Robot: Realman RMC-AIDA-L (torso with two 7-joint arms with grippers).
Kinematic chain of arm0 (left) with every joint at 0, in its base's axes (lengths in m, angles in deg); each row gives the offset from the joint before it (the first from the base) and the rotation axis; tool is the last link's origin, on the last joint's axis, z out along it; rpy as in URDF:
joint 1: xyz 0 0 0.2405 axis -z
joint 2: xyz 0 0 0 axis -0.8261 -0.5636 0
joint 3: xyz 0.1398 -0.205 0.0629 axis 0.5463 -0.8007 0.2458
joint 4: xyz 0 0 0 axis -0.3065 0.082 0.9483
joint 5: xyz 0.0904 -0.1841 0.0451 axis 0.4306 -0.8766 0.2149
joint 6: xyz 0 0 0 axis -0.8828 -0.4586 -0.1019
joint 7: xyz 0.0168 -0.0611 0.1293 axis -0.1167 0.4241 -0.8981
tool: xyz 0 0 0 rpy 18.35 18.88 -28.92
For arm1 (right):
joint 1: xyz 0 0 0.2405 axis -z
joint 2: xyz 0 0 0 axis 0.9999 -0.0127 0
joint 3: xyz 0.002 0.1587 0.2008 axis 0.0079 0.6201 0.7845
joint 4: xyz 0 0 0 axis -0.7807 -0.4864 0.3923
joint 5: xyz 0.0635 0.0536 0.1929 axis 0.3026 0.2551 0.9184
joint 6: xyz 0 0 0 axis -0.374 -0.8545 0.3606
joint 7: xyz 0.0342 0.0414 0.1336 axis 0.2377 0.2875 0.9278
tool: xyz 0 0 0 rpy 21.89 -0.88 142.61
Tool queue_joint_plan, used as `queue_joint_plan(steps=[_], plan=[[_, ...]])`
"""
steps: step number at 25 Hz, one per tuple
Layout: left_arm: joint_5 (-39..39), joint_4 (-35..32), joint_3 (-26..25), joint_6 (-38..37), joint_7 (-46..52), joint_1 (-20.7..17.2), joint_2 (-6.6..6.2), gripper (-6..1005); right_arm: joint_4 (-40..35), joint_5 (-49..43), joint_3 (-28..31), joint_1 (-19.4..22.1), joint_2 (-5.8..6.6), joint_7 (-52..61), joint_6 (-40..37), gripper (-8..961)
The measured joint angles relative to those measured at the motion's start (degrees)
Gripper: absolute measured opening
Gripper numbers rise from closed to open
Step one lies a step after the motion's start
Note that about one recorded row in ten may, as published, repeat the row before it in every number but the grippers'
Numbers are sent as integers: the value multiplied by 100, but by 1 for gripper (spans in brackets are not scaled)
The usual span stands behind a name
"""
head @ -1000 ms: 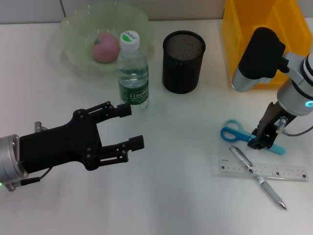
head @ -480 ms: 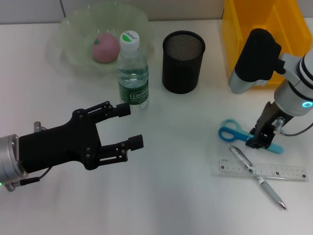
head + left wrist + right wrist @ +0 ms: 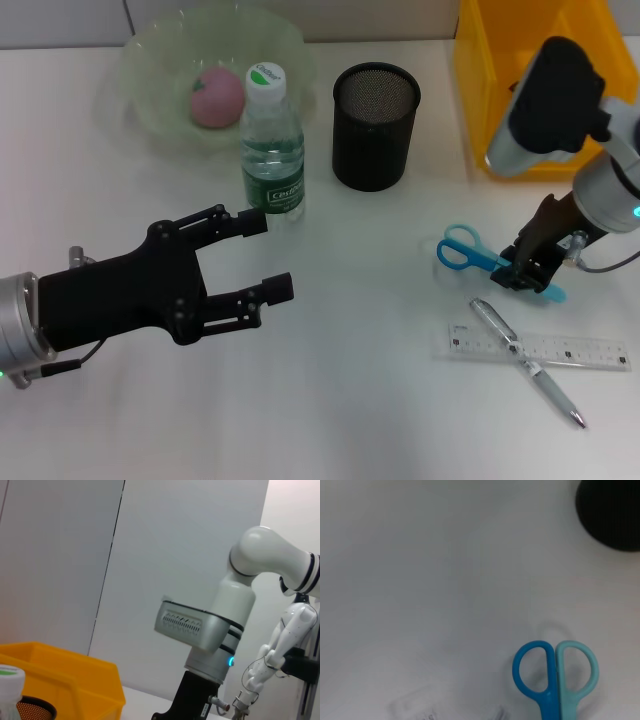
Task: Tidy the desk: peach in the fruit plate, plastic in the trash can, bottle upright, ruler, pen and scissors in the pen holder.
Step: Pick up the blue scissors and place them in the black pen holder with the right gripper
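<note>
In the head view, the scissors are pinched by the right gripper above the pen and ruler. The left gripper is held spread near the bottle. In the right wrist view, the holder is seen beyond the scissors' handles.

- The left gripper is matt black, with linkage-style fingers on a silver cylindrical wrist trailing thin black cables.
- The right gripper is black too, under a glossy white arm with black bands, a grey vented housing and a glowing cyan light.
</note>
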Motion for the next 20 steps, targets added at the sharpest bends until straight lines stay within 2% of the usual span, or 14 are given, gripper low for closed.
queue_joint_plan(steps=[3, 6, 11, 15, 20], plan=[[-1, 0, -26, -1, 0, 2, 0, 812, -329, 216, 145, 252, 9, -19, -6, 229], [-7, 0, -75, -4, 0, 3, 0, 812, -605, 635, 574, 580, 7, -202, -11, 234], [-15, 0, -143, -14, 0, -3, -8, 812, -683, 1235, 1070, 843, 7, -499, 15, 243], [-18, 0, -144, -13, 0, 1, -9, 811, -588, 1992, 1521, 1001, 8, -908, 159, 251], [-19, 1, -143, 6, -37, 10, -3, 811, -137, 3387, 1756, 1196, 22, -1591, 865, 260]])
